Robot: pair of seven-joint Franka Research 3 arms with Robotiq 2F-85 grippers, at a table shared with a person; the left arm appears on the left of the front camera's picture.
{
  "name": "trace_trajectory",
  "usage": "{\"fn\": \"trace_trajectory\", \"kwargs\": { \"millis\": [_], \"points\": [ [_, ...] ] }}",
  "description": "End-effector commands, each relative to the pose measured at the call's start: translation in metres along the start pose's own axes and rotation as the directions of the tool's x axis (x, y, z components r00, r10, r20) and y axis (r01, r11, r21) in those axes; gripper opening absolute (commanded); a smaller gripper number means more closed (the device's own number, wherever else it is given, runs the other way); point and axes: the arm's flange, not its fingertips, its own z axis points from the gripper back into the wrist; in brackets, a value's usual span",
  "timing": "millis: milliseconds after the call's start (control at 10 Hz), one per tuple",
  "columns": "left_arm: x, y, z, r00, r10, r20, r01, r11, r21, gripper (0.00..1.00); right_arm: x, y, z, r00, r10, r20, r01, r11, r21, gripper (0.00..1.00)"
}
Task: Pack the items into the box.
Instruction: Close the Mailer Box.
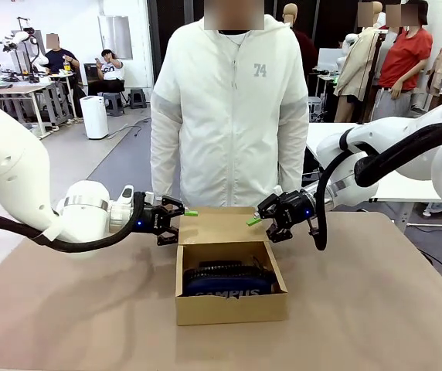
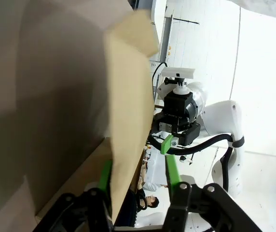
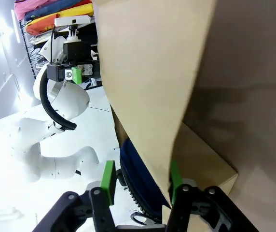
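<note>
The brown cardboard box [image 1: 231,307] stands open at the table's middle, and the navy "CAMPUS" pouch [image 1: 229,283] lies inside it. The lid flap [image 1: 221,226] rises at the far side. My left gripper [image 1: 181,219] straddles the flap's left edge. In the left wrist view the flap [image 2: 126,121] runs between the green fingers [image 2: 169,166] with a gap on one side. My right gripper [image 1: 262,220] straddles the right edge. The right wrist view has the flap's corner [image 3: 152,72] beside one pad [image 3: 174,176], with the pouch [image 3: 137,191] below. Knife and stapler are hidden.
A person in a white jacket [image 1: 229,116] stands right behind the table's far edge, arms hanging down. The tan tabletop [image 1: 375,294] spreads wide on both sides of the box. Each arm reaches inward, with a black cable [image 1: 321,193] looping off the right wrist.
</note>
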Motion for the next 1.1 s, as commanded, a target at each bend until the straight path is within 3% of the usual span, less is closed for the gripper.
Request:
{"fn": "trace_trajectory", "kwargs": {
  "millis": [0,200,400,800,1000],
  "points": [
    [-0.002,-0.003,0.003,1.0,-0.001,-0.013,0.001,1.0,-0.014,0.54,0.005,0.003,0.001,1.0,0.03,-0.001,-0.03,0.998,0.053,0.55],
    [-0.003,-0.005,0.005,1.0,-0.008,-0.01,0.008,1.0,-0.027,0.54,0.005,0.004,-0.001,0.998,0.056,-0.005,-0.055,0.997,0.059,0.55],
    [-0.009,-0.015,0.01,0.998,-0.068,-0.01,0.067,0.997,-0.045,0.54,-0.001,0.009,-0.001,0.987,0.158,0.019,-0.159,0.986,0.055,0.55],
    [-0.031,-0.048,0.032,0.974,-0.216,0.073,0.224,0.965,-0.139,0.54,-0.024,0.029,0.009,0.915,0.386,0.119,-0.391,0.92,0.017,0.55],
    [-0.039,-0.05,0.032,0.971,-0.222,0.088,0.232,0.965,-0.121,0.54,-0.04,0.043,0.003,0.861,0.48,0.167,-0.482,0.876,-0.031,0.55]
  ]
}}
